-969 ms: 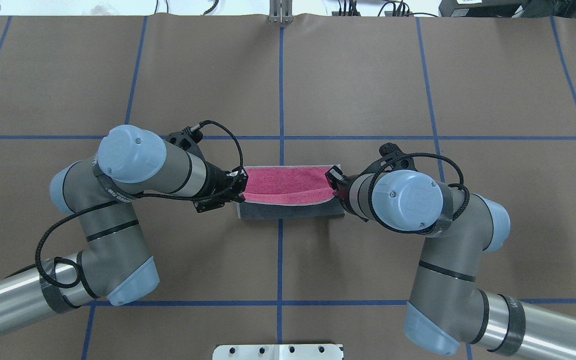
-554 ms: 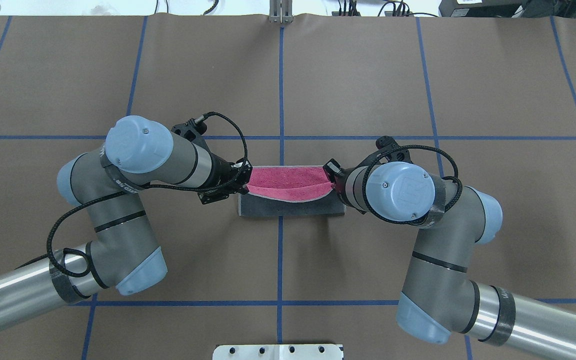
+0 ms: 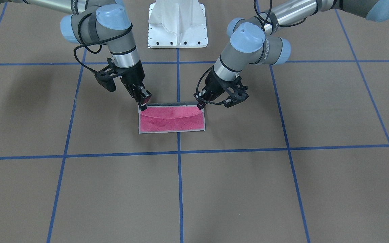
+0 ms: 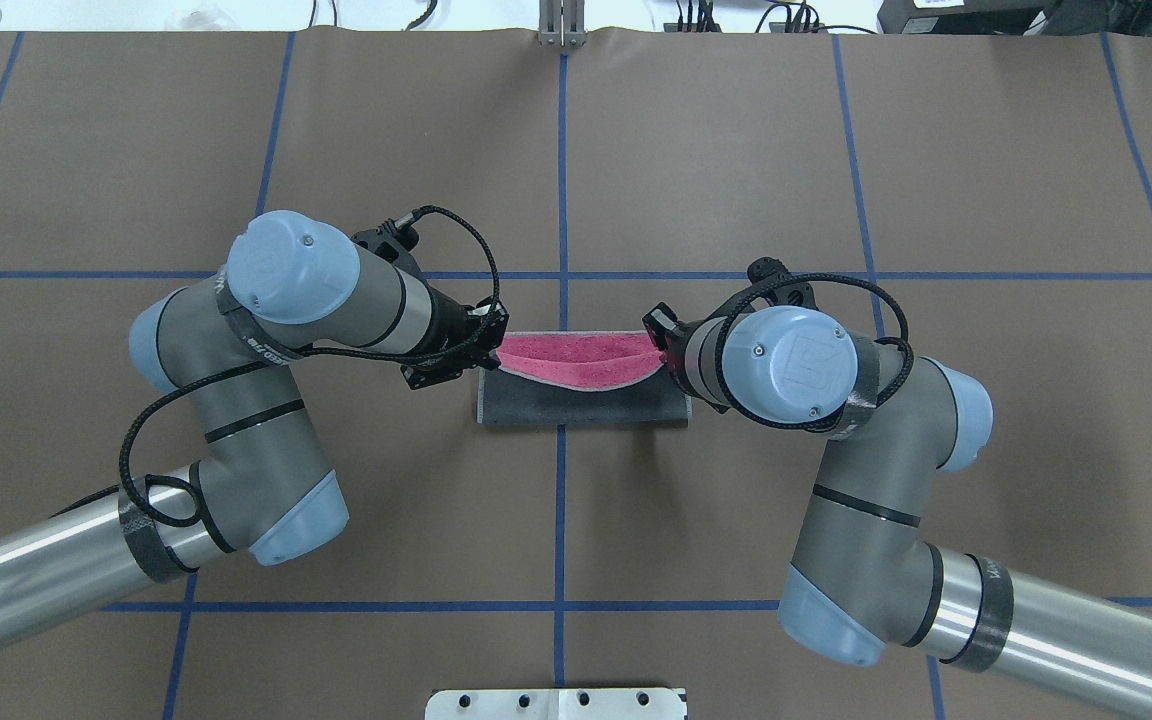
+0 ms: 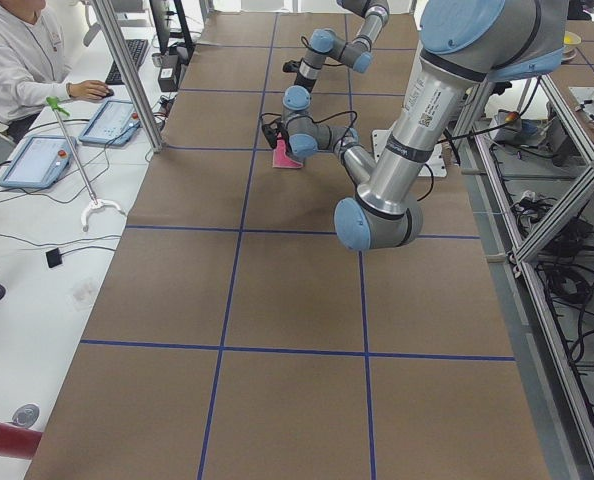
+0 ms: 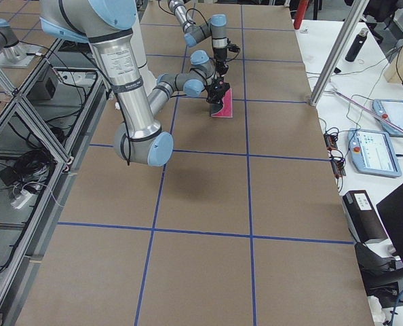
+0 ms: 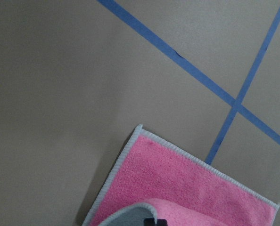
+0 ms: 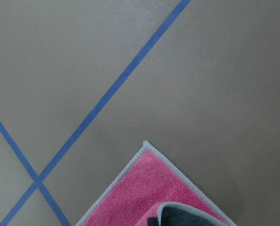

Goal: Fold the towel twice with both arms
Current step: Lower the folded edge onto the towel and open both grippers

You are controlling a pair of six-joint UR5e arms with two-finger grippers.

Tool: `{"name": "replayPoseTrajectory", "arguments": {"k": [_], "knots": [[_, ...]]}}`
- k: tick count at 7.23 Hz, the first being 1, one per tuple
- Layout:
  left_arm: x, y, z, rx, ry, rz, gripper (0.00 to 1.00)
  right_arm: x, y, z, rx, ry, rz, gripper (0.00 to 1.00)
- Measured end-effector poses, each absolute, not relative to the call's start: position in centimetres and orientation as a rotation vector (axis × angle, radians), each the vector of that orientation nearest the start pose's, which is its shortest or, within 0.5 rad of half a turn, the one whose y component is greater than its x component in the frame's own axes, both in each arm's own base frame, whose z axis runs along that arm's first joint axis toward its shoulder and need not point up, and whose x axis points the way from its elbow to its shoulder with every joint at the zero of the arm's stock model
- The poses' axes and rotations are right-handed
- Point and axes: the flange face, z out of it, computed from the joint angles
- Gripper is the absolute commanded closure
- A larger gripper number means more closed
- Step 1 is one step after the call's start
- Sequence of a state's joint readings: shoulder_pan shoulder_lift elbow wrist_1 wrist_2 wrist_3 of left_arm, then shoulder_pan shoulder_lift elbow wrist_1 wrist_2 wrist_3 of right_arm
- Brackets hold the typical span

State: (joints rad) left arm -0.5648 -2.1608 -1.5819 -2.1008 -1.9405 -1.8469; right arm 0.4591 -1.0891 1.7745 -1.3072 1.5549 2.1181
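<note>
The towel lies at the table's middle, half turned over. Its dark grey face shows toward the robot and its pink face shows beyond. My left gripper is shut on the towel's left lifted corner. My right gripper is shut on the right lifted corner. The held edge sags between them just above the pink layer. In the front-facing view the towel shows pink, with my left gripper and right gripper at its far corners. The wrist views show pink corners flat on the table.
The white bolted pedestal stands at the robot's side of the table, also seen in the overhead view. Blue tape lines grid the brown table. An operator and tablets are at a side bench.
Both grippers have moved away from the robot, carrying the held edge further over the towel. More dark grey shows and the pink strip has narrowed.
</note>
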Motion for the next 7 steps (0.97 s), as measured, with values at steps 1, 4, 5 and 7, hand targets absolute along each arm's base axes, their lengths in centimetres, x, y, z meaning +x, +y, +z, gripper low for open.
{"name": "replayPoseTrajectory", "arguments": {"k": [1, 4, 5, 7], "knots": [[52.9, -45.1, 24.6, -0.168, 1.163, -0.536, 1.00, -51.6, -40.8, 26.9, -0.024, -0.983, 0.934, 1.00], [53.0, -45.4, 24.9, -0.168, 1.157, -0.544, 0.47, -51.7, -41.8, 27.4, 0.007, -0.964, 0.901, 0.09], [52.8, -45.7, 25.0, -0.160, 1.156, -0.557, 0.22, -51.7, -42.5, 27.7, 0.020, -0.954, 0.891, 0.00], [52.0, -46.8, 25.0, -0.134, 1.159, -0.590, 0.20, -51.4, -44.3, 27.6, 0.030, -0.944, 0.900, 0.00]]}}
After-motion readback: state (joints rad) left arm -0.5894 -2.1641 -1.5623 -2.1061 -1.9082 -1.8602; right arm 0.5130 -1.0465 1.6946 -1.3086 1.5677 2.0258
